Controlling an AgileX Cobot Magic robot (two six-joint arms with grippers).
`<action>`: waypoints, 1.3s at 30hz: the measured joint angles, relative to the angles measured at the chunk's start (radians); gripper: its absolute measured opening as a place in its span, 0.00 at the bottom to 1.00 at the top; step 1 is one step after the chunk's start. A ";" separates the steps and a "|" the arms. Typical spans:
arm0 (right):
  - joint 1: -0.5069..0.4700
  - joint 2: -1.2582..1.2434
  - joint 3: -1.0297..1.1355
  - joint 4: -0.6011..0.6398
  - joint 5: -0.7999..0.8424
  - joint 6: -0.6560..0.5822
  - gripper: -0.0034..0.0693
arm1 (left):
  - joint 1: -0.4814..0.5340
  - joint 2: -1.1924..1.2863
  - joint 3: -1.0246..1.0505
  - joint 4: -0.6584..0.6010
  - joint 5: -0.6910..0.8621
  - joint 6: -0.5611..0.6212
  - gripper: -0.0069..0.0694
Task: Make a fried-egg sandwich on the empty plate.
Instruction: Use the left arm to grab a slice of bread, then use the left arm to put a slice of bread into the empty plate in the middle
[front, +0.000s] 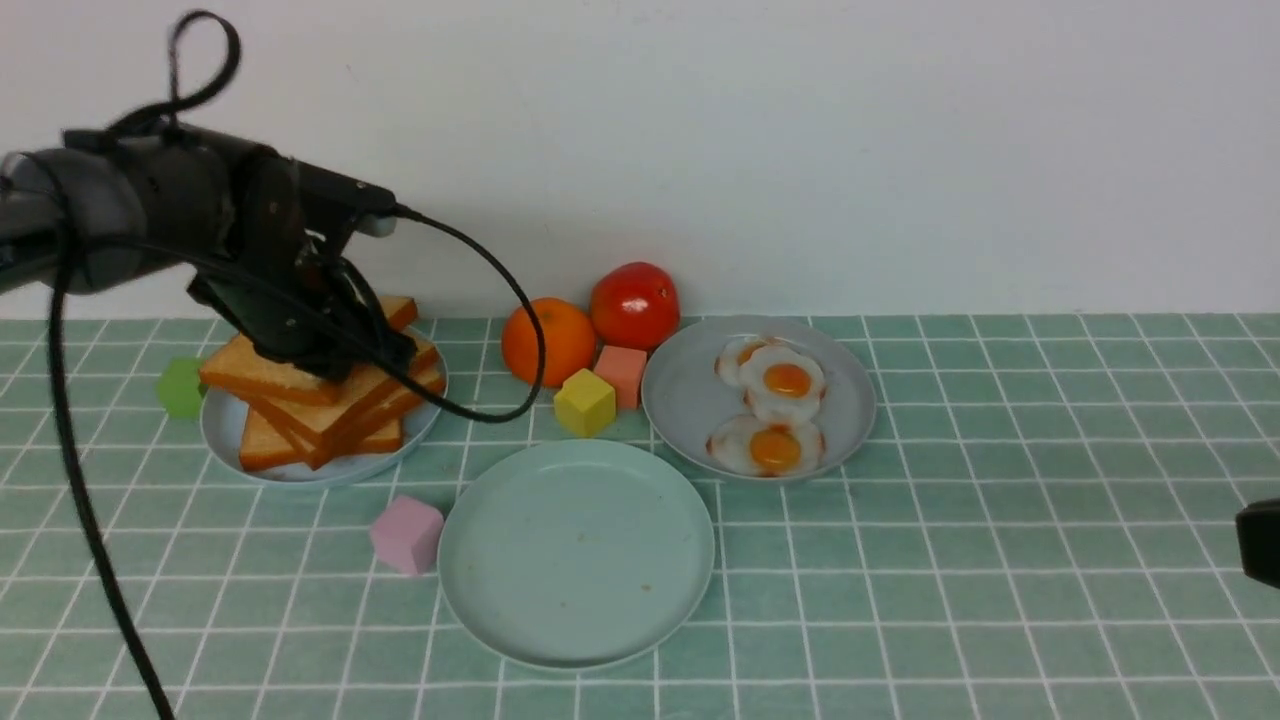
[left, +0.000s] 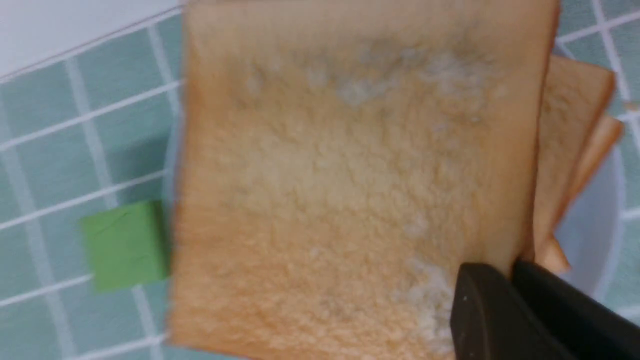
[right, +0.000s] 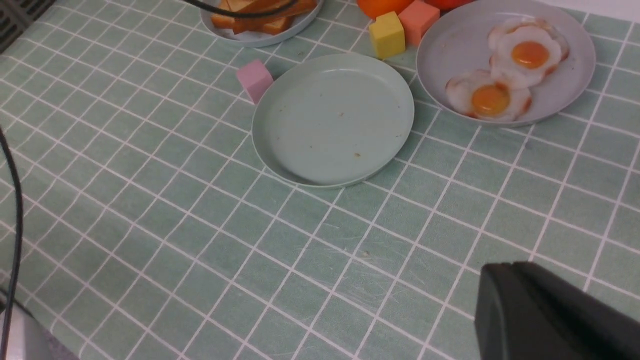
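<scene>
The empty mint-green plate (front: 577, 552) lies at the front middle and also shows in the right wrist view (right: 334, 120). Several toast slices (front: 330, 420) are stacked on a grey-blue plate (front: 225, 430) at the back left. My left gripper (front: 335, 365) is over the stack and shut on an edge of the top toast slice (left: 340, 190), as the left wrist view (left: 510, 272) shows. Three fried eggs (front: 787, 380) lie overlapping on a second grey-blue plate (front: 685, 400). My right gripper (right: 505, 267) is shut and empty, raised at the right edge (front: 1260, 540). No sandwich is in view.
An orange (front: 548, 340) and a tomato (front: 634, 303) stand at the back. A yellow cube (front: 584, 402) and a salmon cube (front: 622, 373) sit between the plates. A pink cube (front: 406, 534) touches the mint plate's left rim. A green cube (front: 180, 388) is left of the toast plate.
</scene>
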 joint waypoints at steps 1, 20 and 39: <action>0.000 0.000 0.000 0.000 0.000 0.000 0.08 | -0.008 -0.028 0.000 0.000 0.016 0.000 0.12; 0.000 0.000 0.000 -0.007 0.013 0.000 0.09 | -0.545 -0.249 0.407 0.114 -0.076 -0.075 0.12; 0.000 0.031 0.000 0.038 0.022 0.065 0.17 | -0.546 -0.158 0.379 0.100 -0.129 -0.114 0.59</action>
